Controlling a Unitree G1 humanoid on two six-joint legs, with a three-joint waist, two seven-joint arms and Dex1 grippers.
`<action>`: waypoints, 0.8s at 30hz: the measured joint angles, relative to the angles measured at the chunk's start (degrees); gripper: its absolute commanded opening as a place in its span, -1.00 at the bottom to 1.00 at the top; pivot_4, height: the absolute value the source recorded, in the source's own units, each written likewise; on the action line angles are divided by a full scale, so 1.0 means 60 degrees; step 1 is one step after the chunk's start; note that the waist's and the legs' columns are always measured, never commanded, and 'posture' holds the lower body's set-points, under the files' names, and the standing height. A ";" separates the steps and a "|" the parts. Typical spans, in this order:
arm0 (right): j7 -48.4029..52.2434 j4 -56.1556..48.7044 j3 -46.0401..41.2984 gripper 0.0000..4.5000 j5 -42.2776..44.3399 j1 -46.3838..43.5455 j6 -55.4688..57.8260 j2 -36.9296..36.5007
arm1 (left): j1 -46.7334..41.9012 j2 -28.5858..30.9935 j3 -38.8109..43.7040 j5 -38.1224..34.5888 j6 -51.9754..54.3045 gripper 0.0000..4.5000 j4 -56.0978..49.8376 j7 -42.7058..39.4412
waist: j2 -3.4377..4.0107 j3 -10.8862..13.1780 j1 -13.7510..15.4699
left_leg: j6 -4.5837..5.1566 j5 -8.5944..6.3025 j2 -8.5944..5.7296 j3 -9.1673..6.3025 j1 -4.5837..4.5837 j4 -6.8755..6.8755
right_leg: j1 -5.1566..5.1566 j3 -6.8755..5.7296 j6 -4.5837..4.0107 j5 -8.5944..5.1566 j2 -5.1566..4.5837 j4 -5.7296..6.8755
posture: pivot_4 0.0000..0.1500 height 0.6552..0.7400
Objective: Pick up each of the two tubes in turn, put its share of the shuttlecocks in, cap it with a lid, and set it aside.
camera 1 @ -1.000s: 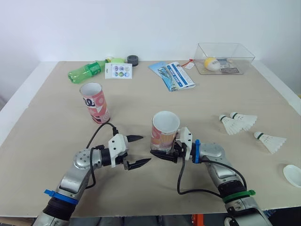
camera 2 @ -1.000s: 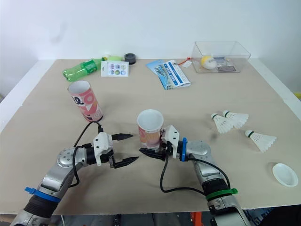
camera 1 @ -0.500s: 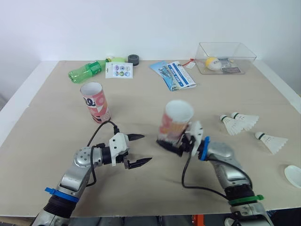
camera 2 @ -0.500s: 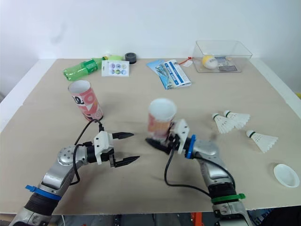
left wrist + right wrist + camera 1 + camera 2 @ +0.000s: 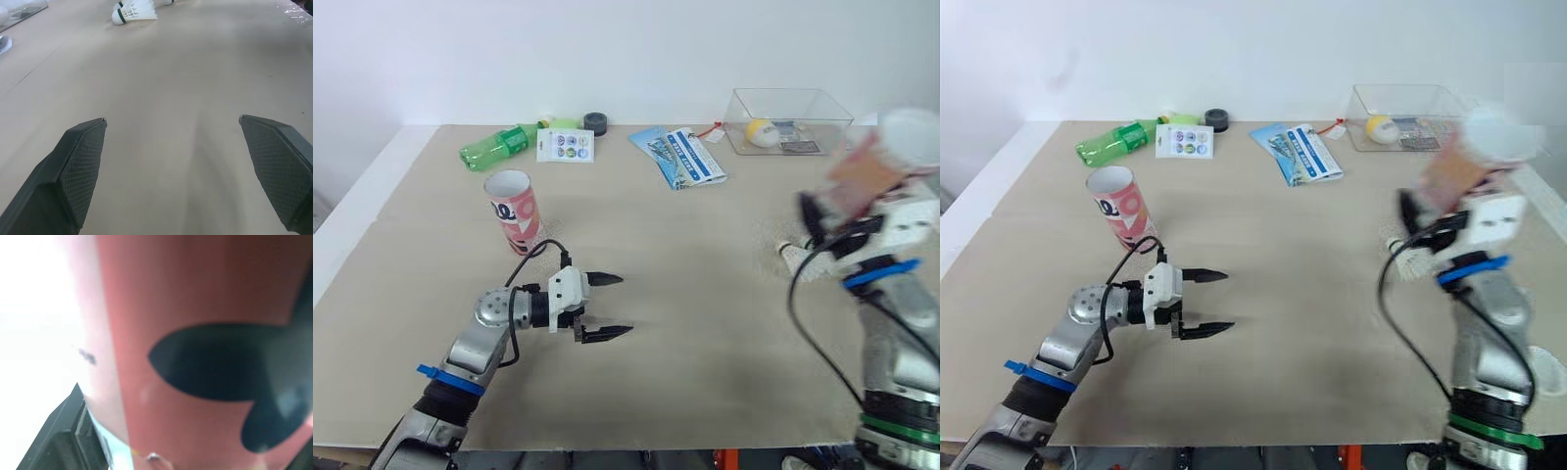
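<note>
Pinches tilted tube (image 5: 871,171) in rt gripper (image 5: 824,223), aloft at table (image 5: 705,323) rt edge. Hangs lt gripper (image 5: 619,305) w/ fingers spread, nr front edge. Has 2nd tube (image 5: 514,211) upright toward lt edge.

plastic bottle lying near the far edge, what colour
Green plastic bottle, best in left eye view.

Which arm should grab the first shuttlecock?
Left, probably: the left gripper is open and empty, while the right gripper is shut on the tube, held off the table near the shuttlecocks.
</note>
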 measured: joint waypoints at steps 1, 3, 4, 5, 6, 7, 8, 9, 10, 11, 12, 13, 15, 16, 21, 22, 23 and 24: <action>-0.0294 0.0232 -0.0228 0.65 -0.0243 0.0266 -0.0007 -0.0031 | -0.0024 0.0011 0.0011 -0.0002 -0.0026 1.00 0.0059 -0.0027 | 0.0001 0.0000 -0.0005 | 0.0004 -0.0008 0.0000 0.0003 0.0001 0.0000 | -0.0002 0.0002 0.0005 -0.0001 0.0000 0.0000 | 1.00 1.00; -0.0911 0.0696 -0.0476 0.65 -0.0610 0.0699 -0.0003 -0.0016 | -0.0118 -0.0025 -0.0004 -0.0003 -0.0087 1.00 0.0153 -0.0069 | 0.0009 0.0000 -0.0024 | 0.0014 -0.0015 0.0000 0.0012 0.0001 -0.0001 | -0.0003 0.0009 0.0013 -0.0002 -0.0003 0.0001 | 1.00 1.00; -0.1233 0.0960 -0.0599 0.65 -0.0780 0.0860 -0.0002 -0.0018 | -0.0163 -0.0052 -0.0006 -0.0003 -0.0096 1.00 0.0170 -0.0076 | 0.0020 0.0000 -0.0054 | 0.0017 -0.0017 -0.0001 0.0019 0.0002 -0.0001 | -0.0005 0.0016 0.0020 0.0001 -0.0004 0.0001 | 1.00 1.00; -0.1458 0.1185 -0.0685 0.65 -0.0915 0.0914 -0.0001 -0.0018 | -0.0202 -0.0061 -0.0007 -0.0003 -0.0104 1.00 0.0189 -0.0083 | 0.0025 0.0000 -0.0082 | 0.0020 -0.0019 -0.0001 0.0029 0.0010 -0.0001 | -0.0004 0.0024 0.0022 0.0003 -0.0003 0.0001 | 1.00 1.00; -0.1722 0.1417 -0.0800 0.65 -0.1037 0.0935 -0.0011 -0.0019 | -0.0263 -0.0082 -0.0012 -0.0003 -0.0108 1.00 0.0228 -0.0090 | 0.0035 0.0000 -0.0110 | 0.0022 -0.0020 -0.0001 0.0034 0.0015 -0.0001 | -0.0004 0.0030 0.0013 0.0001 -0.0003 0.0001 | 1.00 1.00; -0.1976 0.1607 -0.0898 0.65 -0.1132 0.0935 -0.0038 -0.0031 | -0.0279 -0.0107 -0.0022 -0.0003 -0.0119 1.00 0.0229 -0.0104 | 0.0042 -0.0003 -0.0129 | 0.0022 -0.0020 -0.0001 0.0036 0.0020 0.0000 | -0.0001 0.0032 0.0006 0.0000 -0.0003 0.0001 | 1.00 1.00; -0.2235 0.1806 -0.0990 0.65 -0.1220 0.0936 -0.0098 -0.0053 | -0.0274 -0.0112 -0.0045 -0.0003 -0.0124 1.00 0.0228 -0.0148 | 0.0043 -0.0004 -0.0133 | 0.0025 -0.0018 -0.0001 0.0036 0.0024 0.0002 | 0.0001 0.0032 0.0003 0.0004 -0.0002 0.0002 | 1.00 1.00; -0.2346 0.1890 -0.1026 0.65 -0.1261 0.0936 -0.0135 -0.0054 | -0.0264 -0.0112 -0.0051 -0.0003 -0.0124 1.00 0.0228 -0.0166 | 0.0043 -0.0004 -0.0132 | 0.0027 -0.0017 -0.0001 0.0035 0.0024 0.0003 | 0.0001 0.0031 0.0001 0.0006 -0.0002 0.0002 | 1.00 1.00; -0.2500 0.1993 -0.1070 0.65 -0.1281 0.0942 -0.0190 -0.0053 | -0.0256 -0.0112 -0.0053 -0.0003 -0.0124 1.00 0.0228 -0.0186 | 0.0044 -0.0004 -0.0132 | 0.0028 -0.0015 -0.0001 0.0035 0.0024 0.0004 | 0.0002 0.0031 0.0000 0.0009 -0.0003 0.0002 | 1.00 1.00; -0.2598 0.2062 -0.1135 0.65 -0.1280 0.0957 -0.0223 -0.0053 | -0.0252 -0.0109 -0.0053 -0.0003 -0.0124 1.00 0.0228 -0.0194 | 0.0045 -0.0004 -0.0129 | 0.0030 -0.0014 -0.0002 0.0035 0.0024 0.0006 | 0.0004 0.0032 0.0000 0.0011 -0.0004 0.0002 | 1.00 1.00; -0.2730 0.2084 -0.1234 0.65 -0.1281 0.0989 -0.0253 -0.0052 | -0.0247 -0.0108 -0.0052 -0.0003 -0.0124 1.00 0.0227 -0.0195 | 0.0047 -0.0004 -0.0123 | 0.0030 -0.0014 -0.0004 0.0035 0.0023 0.0008 | 0.0005 0.0032 0.0001 0.0011 -0.0006 0.0002 | 1.00 1.00; -0.2886 0.2084 -0.1357 0.65 -0.1283 0.1062 -0.0299 -0.0052 | -0.0230 -0.0106 -0.0051 -0.0003 -0.0123 1.00 0.0226 -0.0193 | 0.0048 -0.0005 -0.0117 | 0.0030 -0.0014 -0.0005 0.0035 0.0022 0.0008 | 0.0006 0.0032 0.0003 0.0009 -0.0007 0.0002 | 1.00 1.00; -0.3146 0.2142 -0.1565 0.65 -0.1281 0.1210 -0.0381 -0.0051 | -0.0171 -0.0100 -0.0051 -0.0003 -0.0120 1.00 0.0220 -0.0184 | 0.0048 -0.0005 -0.0106 | 0.0029 -0.0015 -0.0005 0.0034 0.0018 0.0007 | 0.0006 0.0032 0.0007 0.0004 -0.0008 0.0001 | 1.00 1.00; -0.3283 0.2262 -0.1717 0.65 -0.1274 0.1267 -0.0404 -0.0051 | -0.0113 -0.0093 -0.0049 -0.0003 -0.0120 1.00 0.0203 -0.0181 | 0.0048 -0.0005 -0.0102 | 0.0029 -0.0015 -0.0007 0.0035 0.0018 0.0006 | 0.0006 0.0032 0.0008 0.0000 -0.0009 0.0001 | 1.00 1.00; -0.3759 0.2594 -0.2340 0.65 -0.1050 0.1766 -0.0539 0.0106 | 0.0029 -0.0078 -0.0057 -0.0003 -0.0085 1.00 0.0190 -0.0182 | 0.0050 -0.0006 -0.0108 | 0.0042 -0.0023 -0.0008 0.0035 0.0019 0.0003 | 0.0005 0.0034 0.0005 -0.0008 -0.0010 0.0001 | 1.00 1.00; -0.3854 0.2623 -0.2449 0.65 -0.0961 0.1815 -0.0538 0.0173 | 0.0030 -0.0081 -0.0061 -0.0003 -0.0084 1.00 0.0149 -0.0184 | 0.0050 -0.0006 -0.0109 | 0.0041 -0.0023 -0.0008 0.0035 0.0020 0.0004 | 0.0005 0.0033 0.0005 -0.0008 -0.0009 0.0001 | 1.00 1.00; -0.3937 0.2653 -0.2534 0.65 -0.0846 0.1871 -0.0538 0.0227 | 0.0028 -0.0083 -0.0061 -0.0003 -0.0084 1.00 0.0117 -0.0185 | 0.0051 -0.0007 -0.0110 | 0.0042 -0.0023 -0.0008 0.0035 0.0021 0.0005 | 0.0006 0.0033 0.0004 -0.0005 -0.0010 0.0001 | 1.00 1.00; -0.3959 0.2668 -0.2601 0.65 -0.0731 0.1905 -0.0537 0.0266 | 0.0026 -0.0085 -0.0063 -0.0003 -0.0083 1.00 0.0109 -0.0186 | 0.0053 -0.0008 -0.0109 | 0.0042 -0.0023 -0.0008 0.0035 0.0023 0.0006 | 0.0007 0.0034 0.0004 -0.0004 -0.0010 0.0001 | 1.00 1.00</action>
